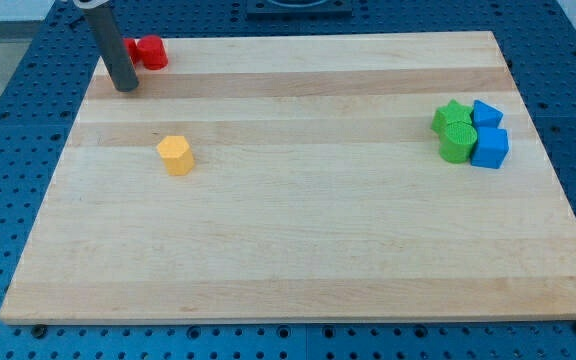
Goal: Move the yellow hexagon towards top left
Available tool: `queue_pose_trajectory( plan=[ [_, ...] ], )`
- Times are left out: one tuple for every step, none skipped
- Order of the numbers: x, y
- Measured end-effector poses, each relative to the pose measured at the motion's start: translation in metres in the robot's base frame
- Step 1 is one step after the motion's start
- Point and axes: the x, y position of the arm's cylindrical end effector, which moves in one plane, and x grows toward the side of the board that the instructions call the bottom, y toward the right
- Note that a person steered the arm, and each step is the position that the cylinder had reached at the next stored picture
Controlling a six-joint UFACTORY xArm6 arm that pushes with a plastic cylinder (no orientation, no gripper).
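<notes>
The yellow hexagon [175, 155] lies on the wooden board [298, 250], in its left part, a little above mid-height. My tip [126, 88] rests on the board near the top left corner, up and to the left of the yellow hexagon and well apart from it. The rod rises from the tip to the view's top edge.
A red block [150, 51] sits just right of the rod at the board's top left; a second red piece is partly hidden behind the rod. At the right, a green star [451, 115], a green block [457, 142] and two blue blocks [487, 113] [490, 147] are clustered together.
</notes>
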Motion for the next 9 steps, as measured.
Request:
queue_pose_trajectory(
  plan=[
    [0.021, 0.000],
    [0.074, 0.000],
    [0.123, 0.000],
    [0.172, 0.014],
    [0.184, 0.068],
    [0.167, 0.083],
    [0.145, 0.083],
    [0.123, 0.083],
    [0.104, 0.083]
  ],
)
